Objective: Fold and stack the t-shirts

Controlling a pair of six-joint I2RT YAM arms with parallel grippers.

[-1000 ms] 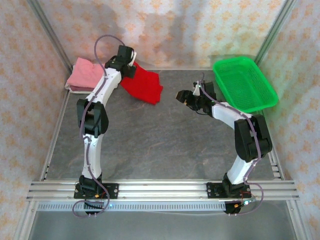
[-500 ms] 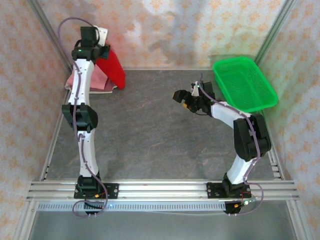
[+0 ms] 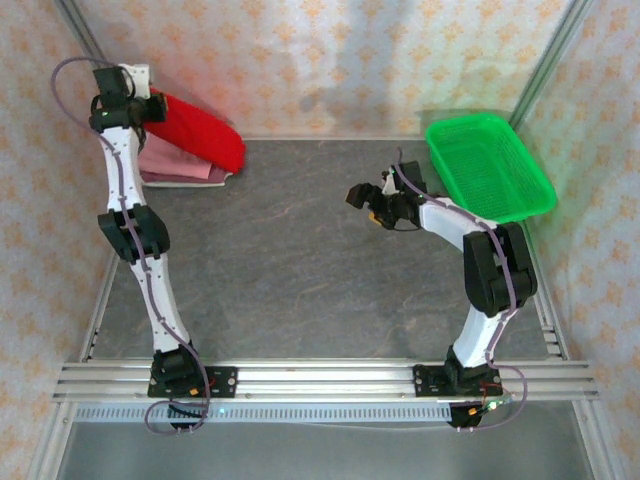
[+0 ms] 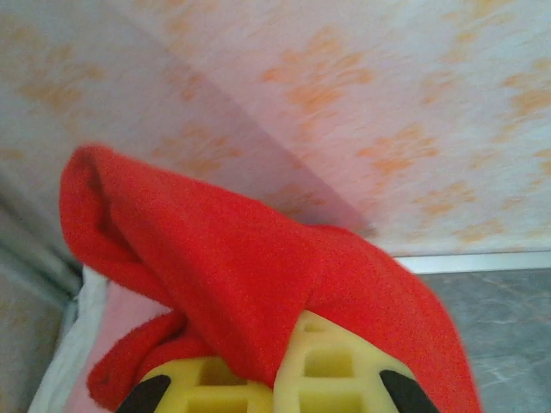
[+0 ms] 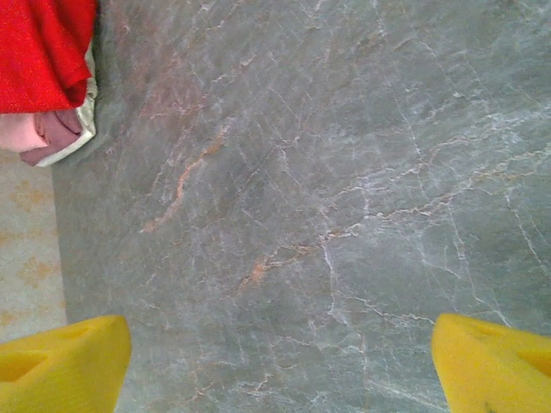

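**Now, red t-shirt (image 3: pixel 200 135) over the folded stack (image 3: pixel 178 170)**

My left claw (image 3: pixel 148 100) is clamped on the red t-shirt, hanging it above the folded stack in the far-left corner of the worktop (image 3: pixel 300 270). It looks bunched, so I'd lower slowly, square the edges, then release. The corner walls (image 3: pixel 200 50) crowd my wrist. My right claw (image 3: pixel 362 197) stands apart mid-worktop, near the green basket (image 3: pixel 470 125), clear of the job.

Bright red t-shirt (image 3: pixel 200 132); pink and mauve folded t-shirts (image 3: pixel 170 162); green mesh basket (image 3: pixel 487 170); grey veined table (image 3: pixel 300 280); yellow right gripper fingers (image 5: pixel 60 366); peach-flowered walls (image 3: pixel 350 60).
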